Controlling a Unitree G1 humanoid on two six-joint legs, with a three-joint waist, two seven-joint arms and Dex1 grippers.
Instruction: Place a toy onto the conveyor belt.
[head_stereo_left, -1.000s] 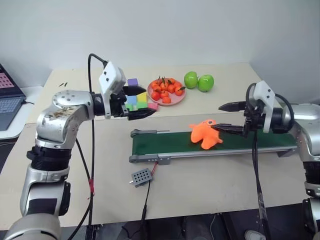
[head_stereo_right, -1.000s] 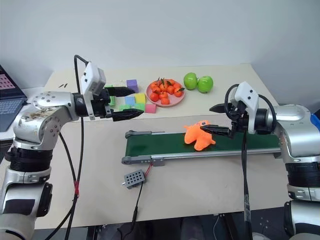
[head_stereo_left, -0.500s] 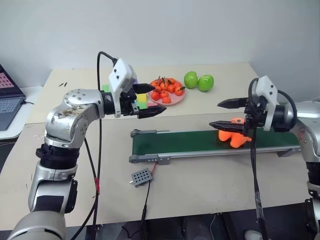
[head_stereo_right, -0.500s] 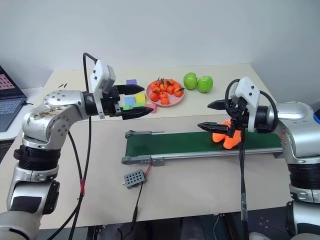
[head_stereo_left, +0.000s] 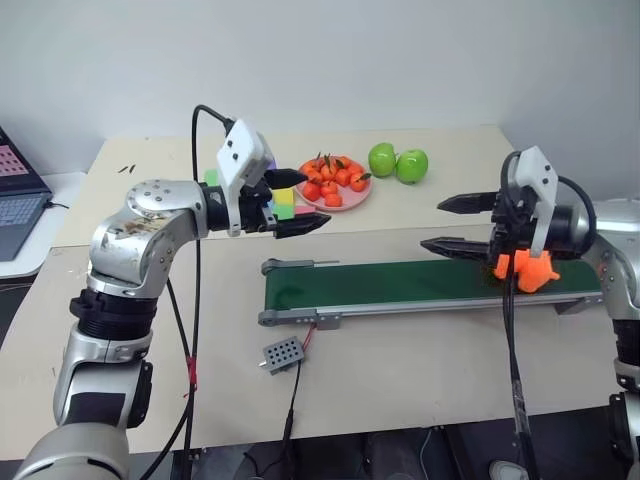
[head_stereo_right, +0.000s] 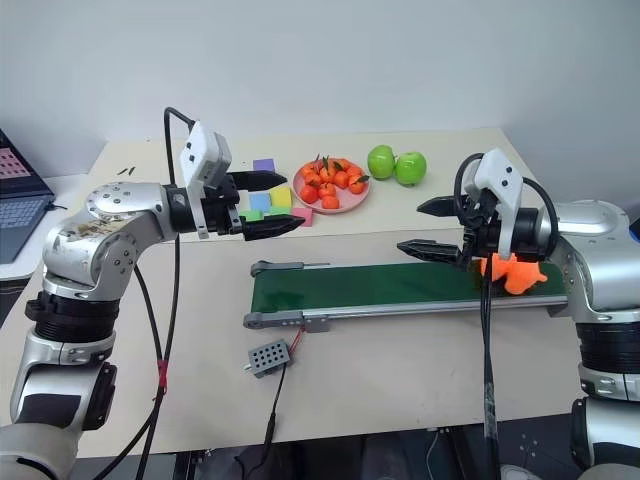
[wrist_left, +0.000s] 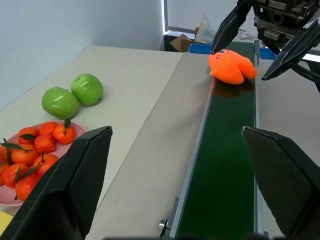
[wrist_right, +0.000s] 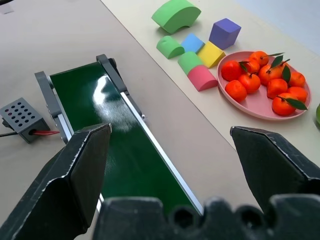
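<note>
- 1 toy (wrist_left: 232, 66): orange plush, seen lying on the conveyor belt (head_stereo_left: 400, 284) at its end on the robot's right, partly hidden behind the right arm in the head views.
- 1 belt: dark green, in a grey frame, wired by a red lead to 1 small grey box (head_stereo_left: 282, 354) w/ a grid of holes on the table (head_stereo_left: 400, 370).
- right gripper (head_stereo_left: 462, 224): fingers held apart, nothing between them, hovering above the belt just beside the toy on its left side; no contact w/ toy is seen.
- left gripper (head_stereo_left: 298, 201): fingers wide apart, nothing held, raised over the table behind the belt's left end, near the blocks.
- 1 pink plate (wrist_right: 260, 105) w/ small oranges (wrist_right: 265, 80): about 10 are counted in the right wrist view, some w/ leaves.
- 2 green apples (head_stereo_left: 398, 162), touching, just right of the plate.
- foam blocks (wrist_right: 200, 47): 6 counted in right wrist view – 1 green arch, 2 green rounded, 1 blue, 1 yellow, 1 purple cube; plus 1 pink rounded one nearest the plate.
- 1 laptop (head_stereo_left: 18, 200) at the far left edge, open; screen text can't be read.
- no readable brands or labels are made out.
</note>
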